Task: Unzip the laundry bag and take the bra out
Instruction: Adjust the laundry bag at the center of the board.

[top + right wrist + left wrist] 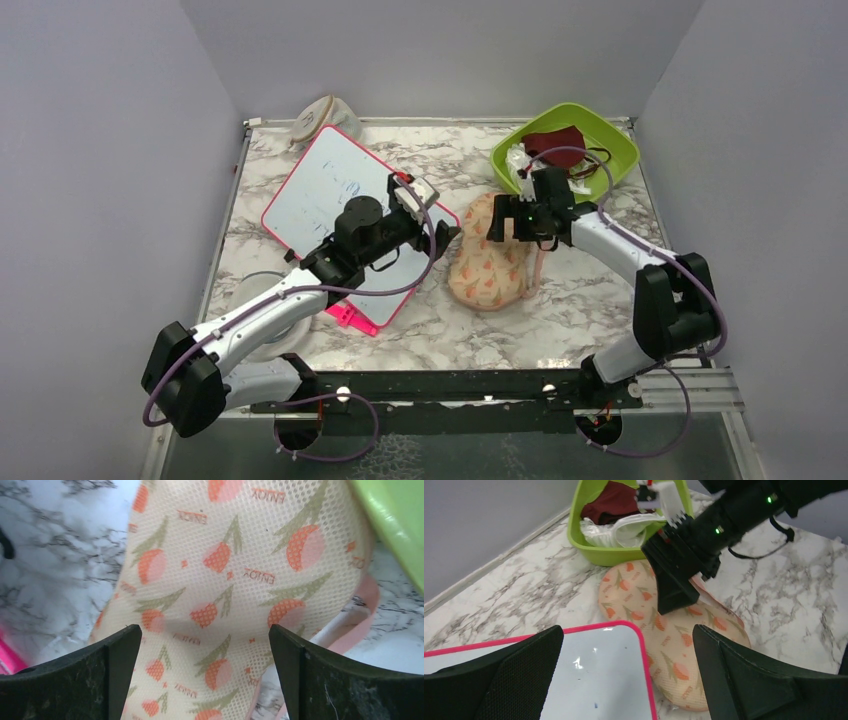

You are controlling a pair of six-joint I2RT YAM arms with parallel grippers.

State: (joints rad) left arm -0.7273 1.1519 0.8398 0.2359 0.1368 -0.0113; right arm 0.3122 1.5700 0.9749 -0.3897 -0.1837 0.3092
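The laundry bag (488,262), peach with orange and green prints and pink edging, lies flat on the marble table right of centre. It also shows in the left wrist view (674,645) and fills the right wrist view (225,580). My right gripper (520,228) hovers open just over the bag's far half, jaws spread above the fabric (205,630), holding nothing. My left gripper (447,240) is open and empty at the bag's left edge, over the whiteboard corner (628,635). White soft material (629,527) lies in the green bin; I cannot tell whether it is the bra.
A pink-framed whiteboard (340,200) lies left of the bag, under my left arm. A green bin (610,150) at the back right holds a maroon mask (555,142) and a clear wrapper (594,530). A beige rounded fabric thing (320,118) sits at the back wall.
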